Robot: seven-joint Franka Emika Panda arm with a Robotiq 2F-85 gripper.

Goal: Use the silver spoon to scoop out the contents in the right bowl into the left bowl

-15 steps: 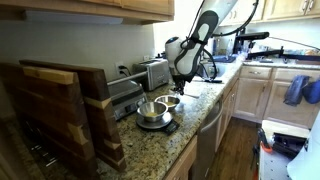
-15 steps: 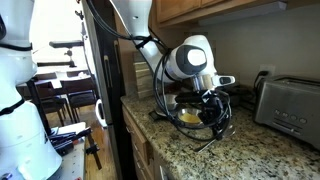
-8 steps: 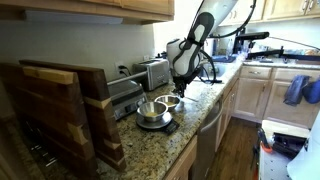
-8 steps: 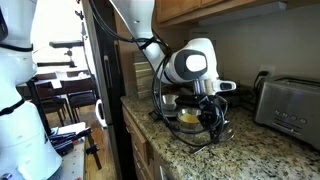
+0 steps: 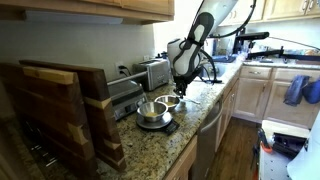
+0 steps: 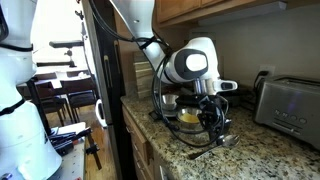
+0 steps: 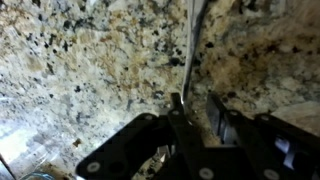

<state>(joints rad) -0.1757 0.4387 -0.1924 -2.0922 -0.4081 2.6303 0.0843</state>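
The silver spoon (image 7: 193, 45) lies along the speckled granite desk (image 7: 80, 70) in the wrist view, its thin handle running from the 12 o'clock edge down to the tool (image 7: 197, 102) at 6 o'clock. The tool's fingers (image 7: 215, 108) stand slightly parted, the gap wider than the handle. The handle's near end sits against the inner face of the finger at 9 o'clock, not clamped. In an exterior view the tool (image 5: 181, 92) hangs just above the desk at 1 o'clock of the right bowl (image 5: 171, 101). That bowl sits at 2 o'clock of the larger, shiny left bowl (image 5: 150, 110). In an exterior view the yellowish contents (image 6: 188, 116) show inside the right bowl, just at 10 o'clock of the tool (image 6: 214, 125). A steel toaster (image 6: 290, 105) stands at 3 o'clock against the wall.
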